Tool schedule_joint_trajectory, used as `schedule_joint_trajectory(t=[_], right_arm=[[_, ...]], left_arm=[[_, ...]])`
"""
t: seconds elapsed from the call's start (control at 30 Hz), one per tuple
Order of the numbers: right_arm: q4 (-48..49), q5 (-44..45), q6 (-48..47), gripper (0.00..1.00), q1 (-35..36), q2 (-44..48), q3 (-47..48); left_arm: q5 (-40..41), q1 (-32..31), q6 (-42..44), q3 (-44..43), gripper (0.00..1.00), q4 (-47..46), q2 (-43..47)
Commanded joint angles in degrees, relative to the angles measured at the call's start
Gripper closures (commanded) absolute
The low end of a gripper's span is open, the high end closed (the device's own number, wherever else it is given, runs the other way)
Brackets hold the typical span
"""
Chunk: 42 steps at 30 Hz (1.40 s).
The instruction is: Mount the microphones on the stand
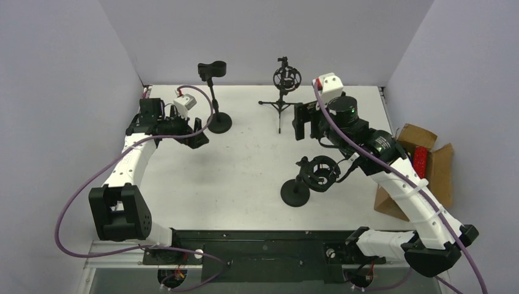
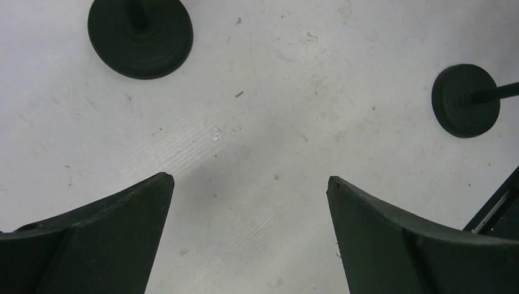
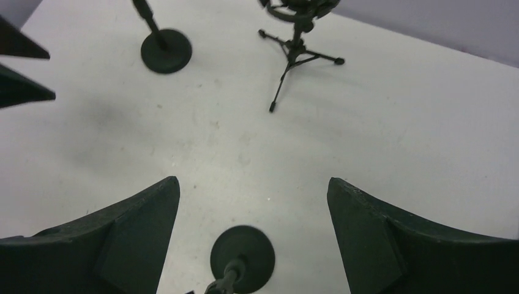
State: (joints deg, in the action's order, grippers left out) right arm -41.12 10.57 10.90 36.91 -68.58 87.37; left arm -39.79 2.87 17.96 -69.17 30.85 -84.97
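Open box (image 1: 442, 174) beside a white table (image 1: 245, 177)
The brown cardboard box sits at the table's right edge with its flaps up. The tabletop is scuffed and speckled, with pale walls (image 1: 257, 37) around it.

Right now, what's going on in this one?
Nothing is being handled. Both arms hover over the table with their fingers spread and empty. The left gripper is near the clip stand. The right gripper is between the tripod stand and the near round-base stand. No stand carries a microphone. A red item, possibly a microphone, shows in the cardboard box on the right.
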Motion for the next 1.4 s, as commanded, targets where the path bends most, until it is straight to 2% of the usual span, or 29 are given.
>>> schedule_joint_trajectory(t=[0.0,0.23,0.43,0.73,0.87,0.93,1.07,1.2,1.37], right_arm=[[-8.8,-2.5,-1.4,0.14,5.7,-0.3,-1.9],[-15.1,0.3,-1.1,0.17,11.6,-2.6,-0.1],[-19.4,3.1,-0.9,0.24,11.9,-3.3,0.2],[-25.3,2.7,-0.1,0.28,13.1,-4.6,1.7],[-27.0,2.1,0.0,0.39,13.3,-4.6,2.6],[-27.2,2.1,-0.1,0.5,13.3,-4.7,2.2],[-27.7,1.4,-0.3,0.81,13.2,-5.6,1.7],[-27.5,2.3,-1.0,1.0,12.8,-6.2,1.8],[-25.0,3.7,-1.1,1.0,9.2,-7.0,3.5]], left_arm=[[-2.1,-0.8,4.9,2.3,0.04,2.2,5.6],[-1.6,-1.8,7.6,2.0,0.04,3.9,6.6],[-2.0,-2.0,9.6,1.4,0.04,5.1,6.8],[-2.7,-2.0,10.5,0.8,0.04,5.2,6.4],[-2.9,-2.1,11.3,0.7,0.04,5.3,6.6],[-3.0,-2.1,11.3,0.9,0.04,5.3,6.6],[-3.2,-2.1,11.8,1.2,0.04,5.6,6.7],[-3.0,-2.1,12.1,1.2,0.04,5.7,6.7],[-3.3,-2.3,11.7,0.9,0.04,5.3,6.4]])
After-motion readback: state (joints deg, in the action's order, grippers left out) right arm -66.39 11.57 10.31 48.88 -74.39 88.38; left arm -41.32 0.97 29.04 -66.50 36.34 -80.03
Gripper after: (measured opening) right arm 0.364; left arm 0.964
